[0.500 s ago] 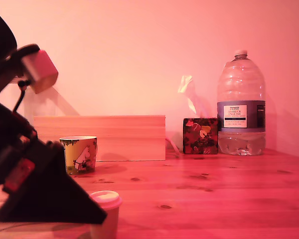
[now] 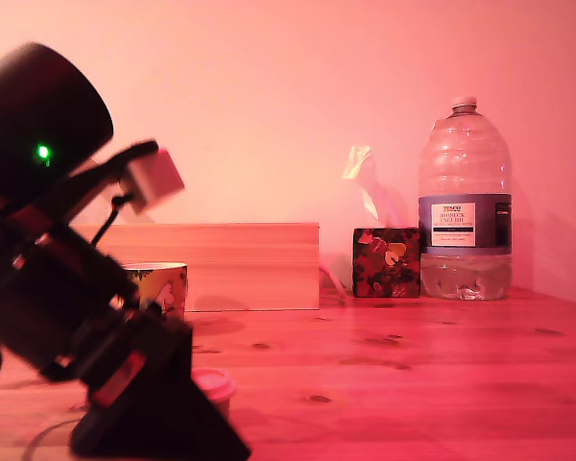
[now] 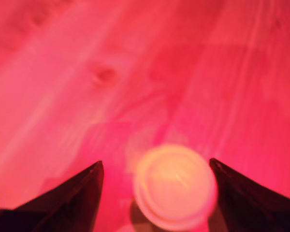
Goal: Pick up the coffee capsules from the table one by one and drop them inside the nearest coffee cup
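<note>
The gripper (image 3: 155, 163) hangs spread wide on either side of a coffee capsule (image 3: 175, 187) standing lid-up near the surface's (image 2: 413, 384) front edge, not yet gripped, so I judge that both the lift and the drop into the coffee cup (image 2: 168, 286) behind it remain to do.

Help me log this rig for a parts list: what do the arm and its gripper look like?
The arm is bulky and black, with a rounded cylindrical housing bearing a small lit green light. A pale boxy block sits on a dark bracket, a thin dark cable beneath it. A reddish marking shows lower down. The gripper has two dark, tapered wedge-shaped fingers.
</note>
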You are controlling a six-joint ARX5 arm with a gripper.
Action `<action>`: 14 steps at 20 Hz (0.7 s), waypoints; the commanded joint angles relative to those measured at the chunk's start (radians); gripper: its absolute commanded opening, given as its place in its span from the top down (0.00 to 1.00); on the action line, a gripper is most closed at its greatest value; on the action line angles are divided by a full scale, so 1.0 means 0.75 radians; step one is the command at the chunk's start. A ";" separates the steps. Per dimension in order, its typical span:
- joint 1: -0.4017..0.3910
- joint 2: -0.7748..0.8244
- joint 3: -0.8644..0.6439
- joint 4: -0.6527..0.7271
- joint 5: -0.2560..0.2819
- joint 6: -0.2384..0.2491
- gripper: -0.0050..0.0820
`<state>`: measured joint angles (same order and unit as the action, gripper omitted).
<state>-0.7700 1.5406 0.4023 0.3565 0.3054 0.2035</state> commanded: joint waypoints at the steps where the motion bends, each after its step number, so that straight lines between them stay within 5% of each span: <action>1: -0.001 0.005 -0.010 -0.022 0.001 0.017 0.21; 4: -0.001 0.005 -0.010 -0.030 0.001 0.020 0.27; 9: -0.001 0.005 -0.010 -0.069 0.001 0.054 0.64; 14: -0.001 0.004 -0.010 -0.067 0.001 0.054 0.70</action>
<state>-0.7696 1.5387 0.4126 0.3214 0.3054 0.2394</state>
